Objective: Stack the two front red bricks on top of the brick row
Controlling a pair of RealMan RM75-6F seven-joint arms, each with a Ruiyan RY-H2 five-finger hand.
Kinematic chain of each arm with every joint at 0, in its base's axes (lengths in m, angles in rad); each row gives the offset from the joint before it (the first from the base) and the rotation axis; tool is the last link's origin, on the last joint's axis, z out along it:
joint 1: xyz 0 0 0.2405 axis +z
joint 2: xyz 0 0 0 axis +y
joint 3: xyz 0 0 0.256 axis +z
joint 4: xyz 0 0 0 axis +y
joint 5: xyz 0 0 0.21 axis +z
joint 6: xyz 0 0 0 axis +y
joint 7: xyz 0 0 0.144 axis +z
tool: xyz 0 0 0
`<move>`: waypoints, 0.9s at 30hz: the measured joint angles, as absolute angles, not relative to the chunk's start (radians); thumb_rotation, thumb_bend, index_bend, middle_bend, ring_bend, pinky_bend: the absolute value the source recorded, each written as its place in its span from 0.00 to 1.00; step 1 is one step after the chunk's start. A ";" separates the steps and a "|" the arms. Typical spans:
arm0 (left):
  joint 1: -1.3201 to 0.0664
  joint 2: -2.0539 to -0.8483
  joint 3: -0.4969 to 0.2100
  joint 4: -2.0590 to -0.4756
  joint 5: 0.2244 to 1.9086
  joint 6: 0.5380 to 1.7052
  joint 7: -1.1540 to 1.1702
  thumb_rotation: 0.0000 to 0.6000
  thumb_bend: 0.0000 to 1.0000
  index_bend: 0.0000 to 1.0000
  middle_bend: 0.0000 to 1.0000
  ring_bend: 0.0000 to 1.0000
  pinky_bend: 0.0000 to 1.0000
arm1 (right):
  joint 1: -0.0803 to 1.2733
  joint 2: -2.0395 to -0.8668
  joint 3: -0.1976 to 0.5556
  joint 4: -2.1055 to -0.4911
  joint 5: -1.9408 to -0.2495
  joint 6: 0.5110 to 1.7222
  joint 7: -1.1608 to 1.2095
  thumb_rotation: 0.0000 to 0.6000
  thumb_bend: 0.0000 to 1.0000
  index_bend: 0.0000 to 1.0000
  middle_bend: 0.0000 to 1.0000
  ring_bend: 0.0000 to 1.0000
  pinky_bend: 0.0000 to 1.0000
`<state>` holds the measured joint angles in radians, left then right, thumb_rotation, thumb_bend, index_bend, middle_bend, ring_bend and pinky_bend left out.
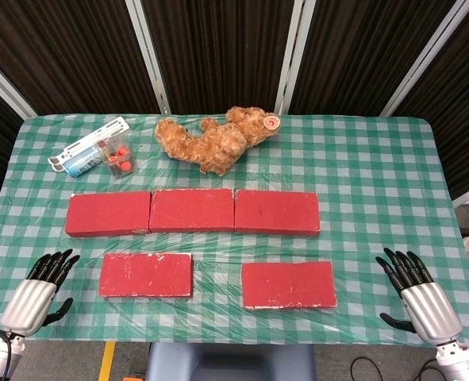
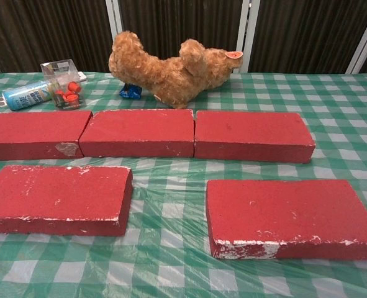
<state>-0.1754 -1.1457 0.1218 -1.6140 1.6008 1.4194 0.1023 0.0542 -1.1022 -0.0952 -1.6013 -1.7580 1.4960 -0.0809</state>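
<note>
Three red bricks lie end to end as a row point(image 1: 193, 211) point(image 2: 140, 131) across the middle of the table. Two more red bricks lie flat in front of it: the front left brick point(image 1: 146, 275) point(image 2: 56, 198) and the front right brick point(image 1: 288, 284) point(image 2: 289, 216). My left hand point(image 1: 40, 291) is open near the table's front left corner, apart from the front left brick. Near the front right corner my right hand point(image 1: 419, 296) is open too, well right of the front right brick. Neither hand shows in the chest view.
A brown teddy bear point(image 1: 216, 138) point(image 2: 171, 67) lies behind the row. At the back left are a toothpaste pack point(image 1: 87, 152) point(image 2: 27, 95) and a clear cup with red caps point(image 1: 122, 159) point(image 2: 64, 84). A green checked cloth point(image 1: 377, 167) under clear film covers the table.
</note>
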 measured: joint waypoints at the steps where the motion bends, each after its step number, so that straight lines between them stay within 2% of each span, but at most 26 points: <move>1: -0.176 -1.146 0.122 -1.614 1.606 1.419 0.099 1.00 0.38 0.00 0.00 0.00 0.09 | 0.055 -1.102 -0.096 -1.602 -1.757 1.493 -0.080 1.00 0.15 0.00 0.00 0.00 0.00; 8: -0.228 -1.144 0.142 -1.608 1.710 1.375 -0.035 1.00 0.31 0.00 0.00 0.00 0.06 | 0.061 -1.104 -0.100 -1.603 -1.770 1.486 -0.078 1.00 0.15 0.00 0.00 0.00 0.00; 14: -0.373 -1.132 0.137 -1.616 1.746 1.176 -0.156 1.00 0.29 0.00 0.00 0.00 0.01 | 0.065 -1.112 -0.104 -1.605 -1.773 1.471 -0.099 1.00 0.15 0.00 0.00 0.00 0.00; 21: -0.554 -1.115 0.097 -1.648 1.683 0.896 -0.177 1.00 0.29 0.00 0.00 0.00 0.00 | 0.068 -1.116 -0.104 -1.609 -1.765 1.460 -0.107 1.00 0.15 0.00 0.00 0.00 0.00; 27: -0.611 -1.120 0.068 -1.658 1.613 0.824 -0.163 1.00 0.29 0.00 0.00 0.00 0.00 | 0.067 -1.114 -0.102 -1.611 -1.760 1.463 -0.104 1.00 0.15 0.00 0.00 0.00 0.00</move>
